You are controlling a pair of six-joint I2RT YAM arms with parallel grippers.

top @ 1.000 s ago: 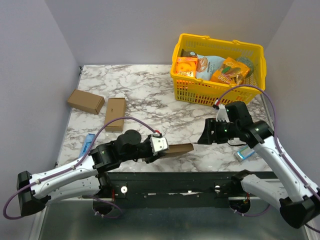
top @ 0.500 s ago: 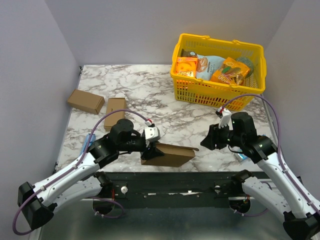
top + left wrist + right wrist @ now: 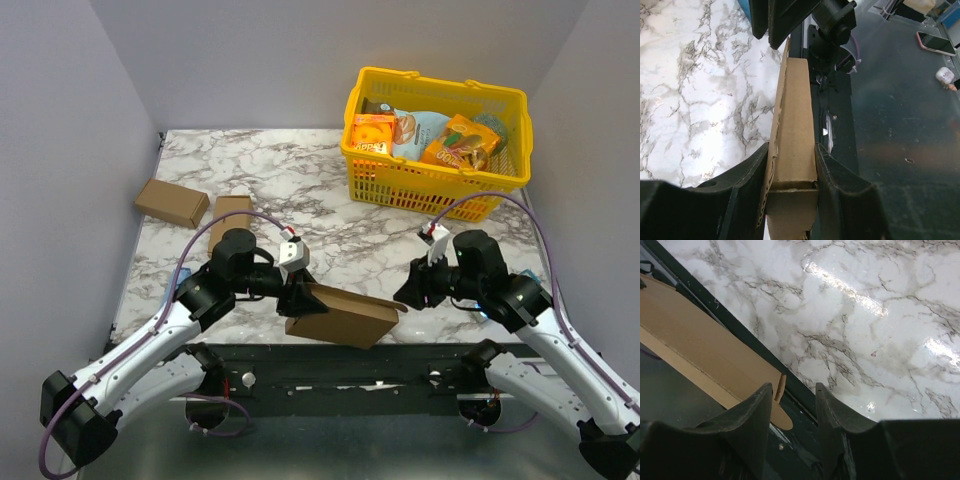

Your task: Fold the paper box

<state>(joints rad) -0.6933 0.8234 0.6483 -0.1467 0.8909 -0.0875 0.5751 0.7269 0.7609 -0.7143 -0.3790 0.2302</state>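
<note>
The paper box (image 3: 345, 318) is well apart from the yellow basket (image 3: 437, 84), nearer the arm bases and to the basket's left, at the near edge of the marble table (image 3: 300, 170). It is opened out into a box shape, plain brown cardboard, and no print or label shows on any face in view.

The left gripper (image 3: 301, 296) is clamped on the end of the box that lies farther from the basket. In the left wrist view both black fingers (image 3: 747, 180) press against the box's two sides and the brown panel (image 3: 792, 125) runs straight out between them, its long edge over the dark rail along the table.

The right gripper (image 3: 408, 297) sits at the end of the box nearer the basket, almost directly in front of the basket. Its fingers (image 3: 755, 415) stand apart. A thin cardboard flap and a rounded end tab (image 3: 782, 419) lie in the gap between them, and neither finger visibly presses on the card.

Two smaller cardboard boxes (image 3: 172, 203) (image 3: 231, 220) lie far to the left of the basket, both unprinted on top.

Inside the basket are an orange carton (image 3: 372, 131), a pale blue bag (image 3: 415, 128) and an orange packet (image 3: 460, 143). All three carry printing, but the lettering is too small to read.
</note>
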